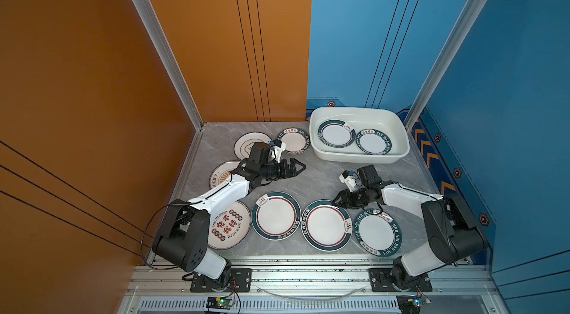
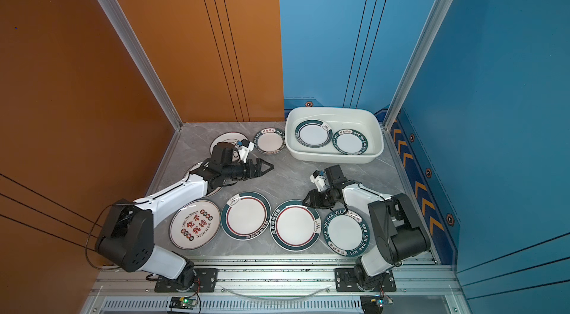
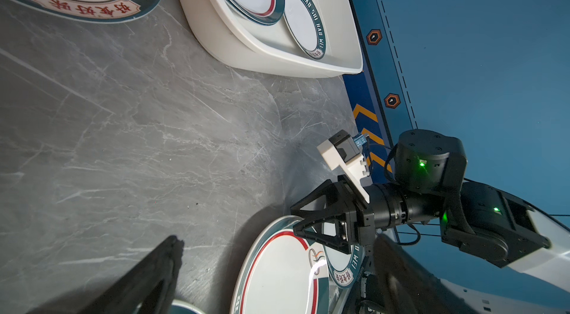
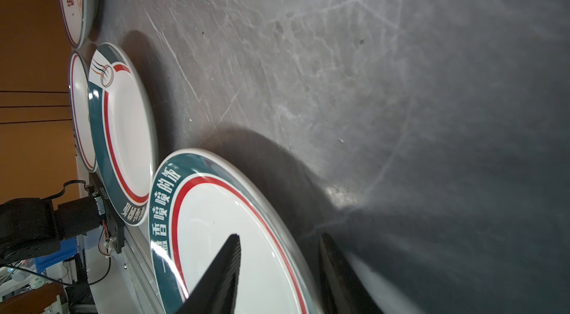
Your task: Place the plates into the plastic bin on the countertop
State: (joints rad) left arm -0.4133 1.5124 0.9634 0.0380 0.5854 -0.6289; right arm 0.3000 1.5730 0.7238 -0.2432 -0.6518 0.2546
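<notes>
Four plates line the worktop's near edge. The right arm folds low. The right gripper straddles the red-lined plate's far rim; whether it pinches, I cannot tell. Farther back, the left arm stretches level, the left gripper spread wide above bare worktop. Three plates lie in the bin.

Both top views look steeply down from high above the near edge, facing far, and take in the whole countertop; they share nearly everything, with a slight sideways shift between them. The left wrist view sits low over mid-counter, facing right toward the bin, the right gripper and the blue wall. The right wrist view skims the near row, very close, facing left to the orange wall. All four views share the red-lined plate at that gripper.
</notes>
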